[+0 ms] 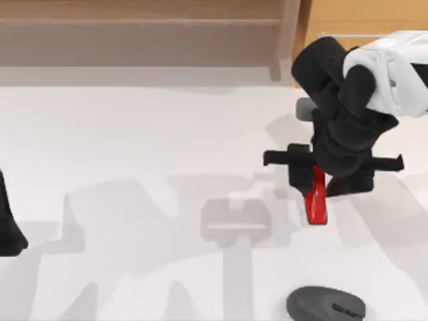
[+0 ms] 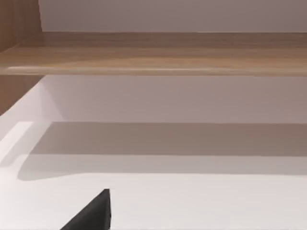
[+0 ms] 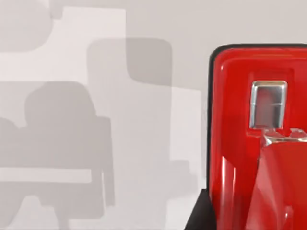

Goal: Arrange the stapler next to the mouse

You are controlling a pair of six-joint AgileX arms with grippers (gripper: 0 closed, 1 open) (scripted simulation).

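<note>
The right hand (image 1: 319,182) hung over the right half of the white surface (image 1: 120,147), its dark fingers closed on the upper end of the red stapler (image 1: 316,200). The stapler's free end pointed down the top view, toward the near edge, so its long axis ran roughly front to back with a slight lean. From the shadow cast well to its left on the surface, I judged the stapler to be lifted clear rather than resting. The right wrist view showed the same stapler (image 3: 240,143) close up, glossy red with black trim and a small silvery plate near its end, against bare surface crossed by grey shadows. The dark grey mouse (image 1: 326,305) lay at the near edge of the surface, almost straight below the stapler in the top view and well apart from it, its long axis running left to right. The coming move therefore turned on carrying the stapler toward that near edge and lowering it just beside the mouse. The right arm was plainly the nearer one. The left hand (image 1: 8,231) sat parked at the far left edge, and whether its fingers were open or closed I cannot tell.
</note>
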